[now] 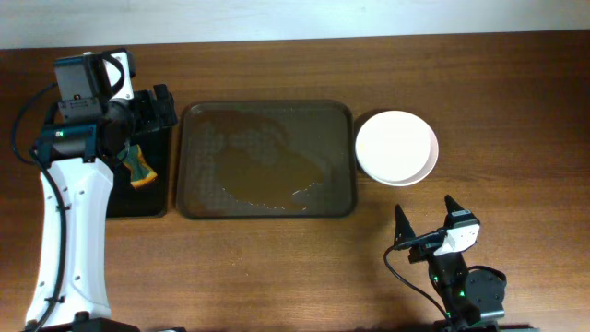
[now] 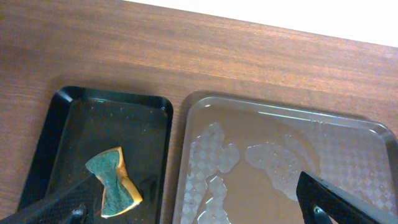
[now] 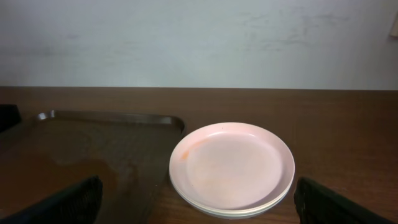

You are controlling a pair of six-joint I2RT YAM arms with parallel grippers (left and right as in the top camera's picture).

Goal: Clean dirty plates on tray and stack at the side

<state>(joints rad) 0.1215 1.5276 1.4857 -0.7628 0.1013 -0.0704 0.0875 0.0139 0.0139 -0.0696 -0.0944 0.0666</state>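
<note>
Plates (image 1: 396,148), round, white and shallow, sit in one stack on the brown wooden table (image 1: 516,92), right in front of the right gripper (image 1: 424,218). Its jaws are spread wide and hold nothing. The large dark grey-brown tray with the raised rim (image 1: 267,214) lies ahead and to the left of those jaws, just beside the stack. I think the stack is there because clean plates must be piled at the side, so that part looks done.

The left gripper (image 1: 164,109) has its jaws spread wide too, with nothing between them. Near its left jaw lies a green and yellow sponge (image 2: 115,180) in a small black tray (image 2: 68,118). I think the sponge rests there to keep the table dry. Ahead of its right jaw is the big tray, with no plates on it, only patches of water.

The overhead view makes the top plate look all white. The right wrist view shows more: a faint orange mark on the side of the plate nearer the left jaw, and a second rim under the top plate. I cannot count the plates for sure. The left wrist view shows the water and the sponge best, but no plates at all. That orange mark may need one more wipe.
</note>
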